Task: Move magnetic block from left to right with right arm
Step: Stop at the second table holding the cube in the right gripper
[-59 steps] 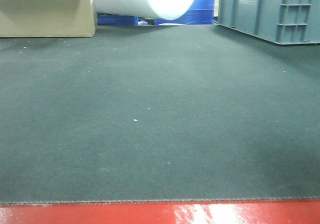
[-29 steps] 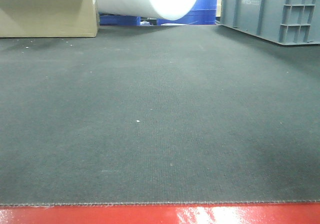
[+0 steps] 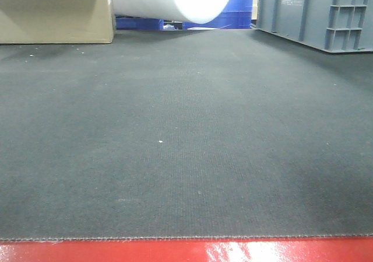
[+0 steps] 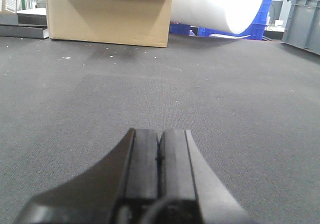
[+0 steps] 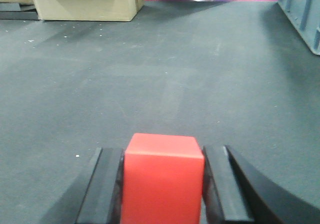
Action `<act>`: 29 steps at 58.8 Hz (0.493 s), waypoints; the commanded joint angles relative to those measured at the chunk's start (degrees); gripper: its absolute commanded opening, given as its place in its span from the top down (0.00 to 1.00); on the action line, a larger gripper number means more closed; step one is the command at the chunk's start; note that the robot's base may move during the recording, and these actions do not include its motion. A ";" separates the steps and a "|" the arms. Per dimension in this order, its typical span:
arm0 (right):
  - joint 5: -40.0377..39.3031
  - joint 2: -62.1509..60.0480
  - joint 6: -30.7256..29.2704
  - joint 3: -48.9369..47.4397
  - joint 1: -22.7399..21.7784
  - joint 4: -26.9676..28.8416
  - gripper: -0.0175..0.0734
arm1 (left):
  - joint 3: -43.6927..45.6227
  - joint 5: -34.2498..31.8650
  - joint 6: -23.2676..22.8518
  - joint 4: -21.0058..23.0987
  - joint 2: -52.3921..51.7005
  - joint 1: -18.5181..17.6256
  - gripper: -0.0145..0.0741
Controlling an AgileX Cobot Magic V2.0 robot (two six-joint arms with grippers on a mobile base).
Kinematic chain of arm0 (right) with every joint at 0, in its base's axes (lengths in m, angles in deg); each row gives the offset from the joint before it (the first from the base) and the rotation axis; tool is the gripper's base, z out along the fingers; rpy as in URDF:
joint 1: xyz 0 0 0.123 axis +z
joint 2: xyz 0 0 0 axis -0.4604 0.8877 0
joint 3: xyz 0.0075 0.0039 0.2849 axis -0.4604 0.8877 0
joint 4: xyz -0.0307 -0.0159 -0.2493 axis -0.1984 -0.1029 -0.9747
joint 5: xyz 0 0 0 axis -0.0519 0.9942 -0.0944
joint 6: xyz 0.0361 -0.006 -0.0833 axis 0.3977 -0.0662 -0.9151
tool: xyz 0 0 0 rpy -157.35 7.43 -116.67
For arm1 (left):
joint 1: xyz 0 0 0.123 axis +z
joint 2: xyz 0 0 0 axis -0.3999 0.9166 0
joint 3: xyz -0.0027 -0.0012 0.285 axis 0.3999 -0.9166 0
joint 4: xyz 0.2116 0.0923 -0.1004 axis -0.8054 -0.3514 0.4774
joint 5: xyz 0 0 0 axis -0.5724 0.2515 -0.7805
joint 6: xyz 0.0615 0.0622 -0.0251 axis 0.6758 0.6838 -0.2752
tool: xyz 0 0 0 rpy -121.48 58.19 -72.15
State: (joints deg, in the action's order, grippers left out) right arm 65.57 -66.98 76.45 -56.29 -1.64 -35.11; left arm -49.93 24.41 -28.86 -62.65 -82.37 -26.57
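Nothing on the mat (image 3: 186, 128) has shifted; right jaws clamp the magnetic block (image 5: 162, 179), left jaws together.

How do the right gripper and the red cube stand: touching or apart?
Touching. The right wrist view shows the magnetic block clamped by the right gripper, both fingers flush against its sides.

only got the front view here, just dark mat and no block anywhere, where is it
Observer: The right wrist view shows the red magnetic block clamped in the right claw, with a finger pressed to each side.
Operator: ok and the left claw, is it holding anything
Observer: No. In the left wrist view, the left claw is shut with nothing between its fingers, and only the mat is ahead of it.
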 commanded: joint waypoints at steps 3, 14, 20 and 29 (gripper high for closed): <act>-3.74 2.16 -0.47 -3.31 -0.27 1.45 0.62 | -0.53 -5.10 -0.25 0.00 -0.63 0.01 0.97; 1.45 13.75 -4.59 -12.06 -0.27 1.99 0.62 | -0.53 -5.10 -0.25 0.00 -0.63 0.01 0.97; 3.26 22.69 -9.62 -18.29 -0.27 3.12 0.62 | -0.53 -5.10 -0.25 0.00 -0.63 0.01 0.97; 5.92 35.67 -15.96 -27.15 0.57 9.03 0.62 | -0.53 -5.10 -0.25 0.00 -0.63 0.01 0.97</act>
State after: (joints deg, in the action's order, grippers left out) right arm 74.21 -37.18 64.53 -77.64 -1.52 -28.95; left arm -49.93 24.41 -28.86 -62.65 -82.37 -26.57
